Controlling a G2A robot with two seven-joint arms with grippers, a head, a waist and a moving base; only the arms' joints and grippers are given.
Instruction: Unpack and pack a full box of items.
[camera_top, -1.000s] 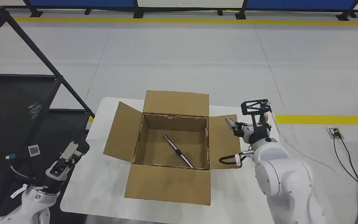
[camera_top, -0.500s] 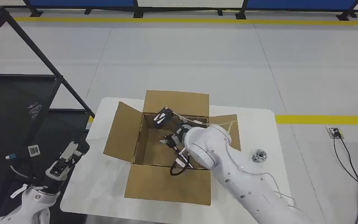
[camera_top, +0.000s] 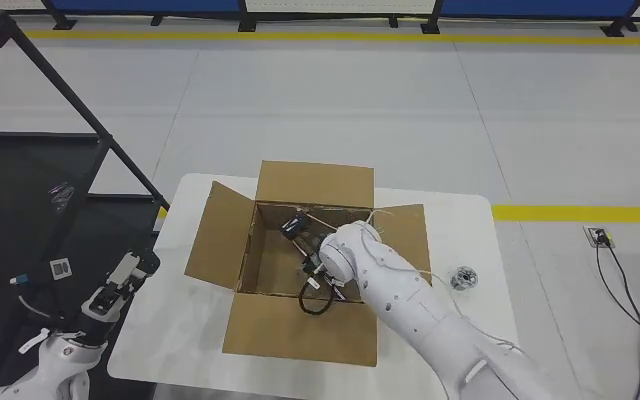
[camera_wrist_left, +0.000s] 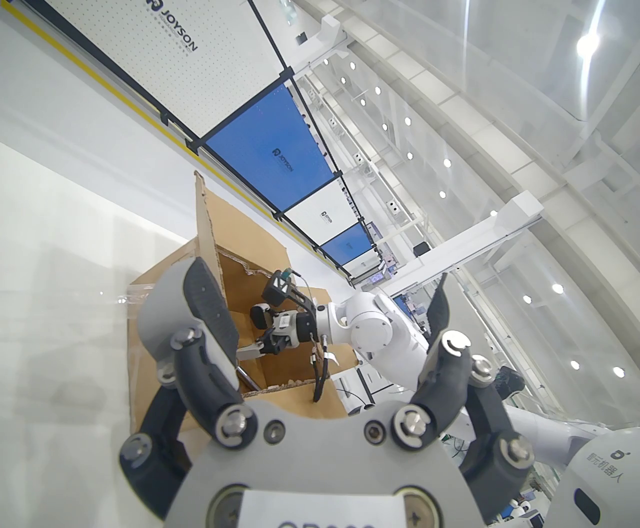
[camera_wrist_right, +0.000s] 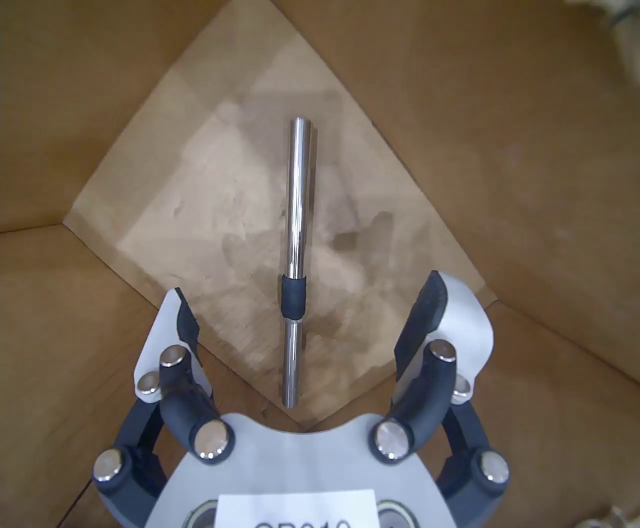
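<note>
Down inside open brown cardboard box (camera_top: 300, 340), right gripper (camera_wrist_right: 307, 295) hangs, jaws apart, over slim steel rod with black band (camera_wrist_right: 298, 200); left gripper (camera_wrist_left: 320, 282), also spread, beside white table (camera_top: 175, 330).

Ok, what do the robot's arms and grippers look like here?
The right arm has smooth white rounded shells, with a black cable looped at its wrist. The right gripper and left gripper match: grey plate, black linkages, silver bolts, white-backed fingers with black pads, white label.
</note>
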